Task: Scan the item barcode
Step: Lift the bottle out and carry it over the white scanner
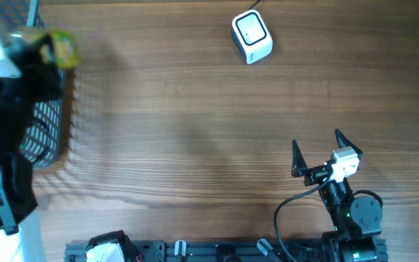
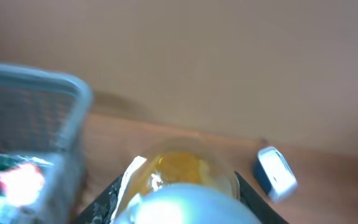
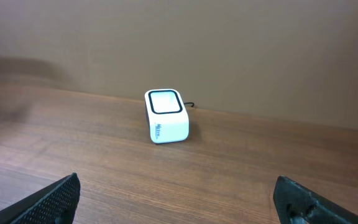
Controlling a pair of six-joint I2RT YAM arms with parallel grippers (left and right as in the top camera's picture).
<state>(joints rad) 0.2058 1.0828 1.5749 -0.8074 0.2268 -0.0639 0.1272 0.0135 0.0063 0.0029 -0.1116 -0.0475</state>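
Far left, seen from above: left gripper (image 1: 44, 51), blurred, closed partway on the item (image 1: 62, 46), a yellow-green thing overlapping the right side of a dark mesh basket (image 1: 49, 135). From the left wrist camera: item (image 2: 180, 171) wedged between the two black fingers (image 2: 101, 202), yellow contents under clear wrapping, a pale rounded top nearest the lens, too blurred to make out any barcode. Basket (image 2: 48, 93) to the left of it there, grey-rimmed, holding red, white and green packets (image 2: 14, 180), also blurred. Wood-grain surface (image 1: 180, 124) across the middle. Farther right, near the far edge: white scanner (image 1: 252, 36) with a dark-framed window on top, well apart from the item and from both grippers. In the left wrist view, scanner (image 2: 275, 175) to the right of the held item, standing on the surface close to the wall (image 2: 229, 62). In the right wrist view, scanner (image 3: 166, 117) straight ahead, upright, window on its top face, thin cable (image 3: 192, 105) leaving behind it. Right of centre, toward the front edge: right gripper (image 1: 326, 151), spread wide and empty, pointing toward the far edge, both dark fingers (image 3: 58, 198) framing the scanner from a distance. Along the front edge: black rail (image 1: 217, 251), with the right arm's base (image 1: 358, 215) at its right end.
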